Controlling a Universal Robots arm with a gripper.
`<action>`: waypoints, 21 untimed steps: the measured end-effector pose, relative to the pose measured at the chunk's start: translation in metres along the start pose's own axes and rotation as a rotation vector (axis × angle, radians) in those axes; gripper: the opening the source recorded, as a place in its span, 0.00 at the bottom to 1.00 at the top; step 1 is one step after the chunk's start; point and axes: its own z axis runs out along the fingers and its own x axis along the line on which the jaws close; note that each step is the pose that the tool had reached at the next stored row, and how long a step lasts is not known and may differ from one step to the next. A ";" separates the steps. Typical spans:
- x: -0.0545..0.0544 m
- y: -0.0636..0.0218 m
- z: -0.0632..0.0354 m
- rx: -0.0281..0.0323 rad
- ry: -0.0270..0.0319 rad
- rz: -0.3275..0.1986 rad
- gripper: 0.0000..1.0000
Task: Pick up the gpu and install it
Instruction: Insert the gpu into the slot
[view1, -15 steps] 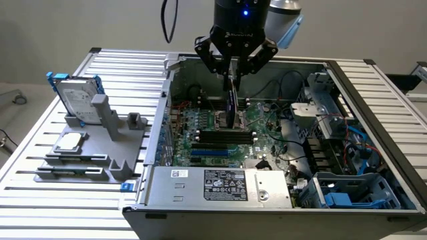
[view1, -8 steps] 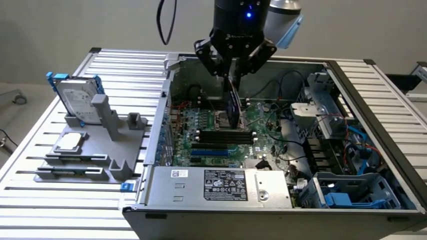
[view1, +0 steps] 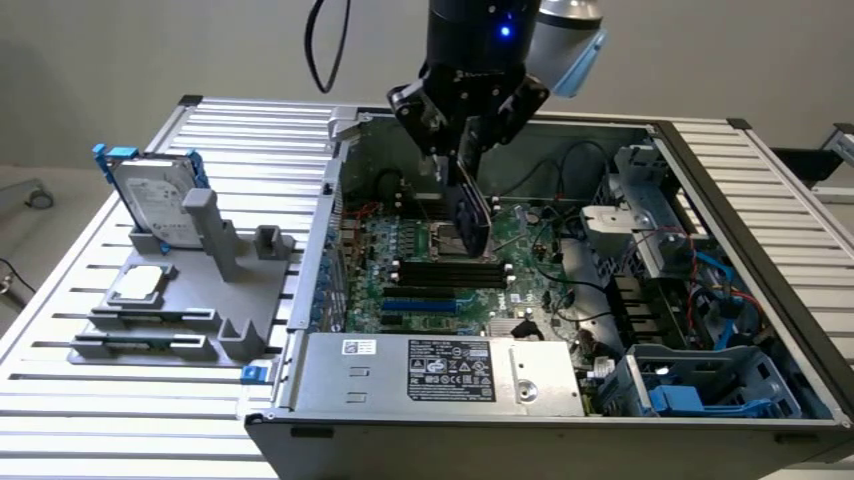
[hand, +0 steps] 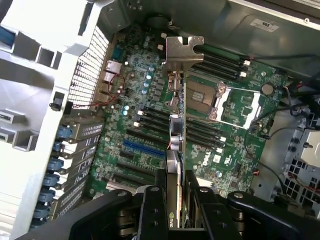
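Jaws: clenched on the graphics card (view1: 466, 212); one finger (hand: 152, 212) presses each flat face; the grip sits at the card's upper end
Graphics card (hand: 175, 160): in the air above the open computer case (view1: 747, 225), held upright and edge-on in the jaws, over the middle of the case; its lower edge touches nothing
End bracket (hand: 184, 50): silver, notched; at the end of the card farthest from the jaws, hanging over the floor of the case
Motherboard (view1: 434, 262): green, lying flat on the floor of the case, right under the card; black slots and a blue slot (hand: 143, 148) run across it
Processor socket (hand: 235, 106): on the board inside the case, below the card and to one side; its metal frame stands open
Power supply (view1: 441, 370): grey box with a label, inside the case along its near wall in the exterior view
Grey stand (view1: 200, 300): outside the case, on the exterior view's left, on the bench (view1: 80, 405)
Hard drive (view1: 150, 205): silver with blue rails; upright in the stand, well apart from the case
Square chip (view1: 140, 285): small, silver; lying flat on the stand, farther from the case than the stand's posts
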 end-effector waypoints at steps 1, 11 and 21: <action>0.000 0.0000 0.0000 -0.0002 0.0008 -0.018 0.26; 0.000 0.0000 0.0000 -0.0010 0.0095 -0.200 0.26; 0.000 0.0000 0.0001 -0.0020 0.0181 -0.382 0.26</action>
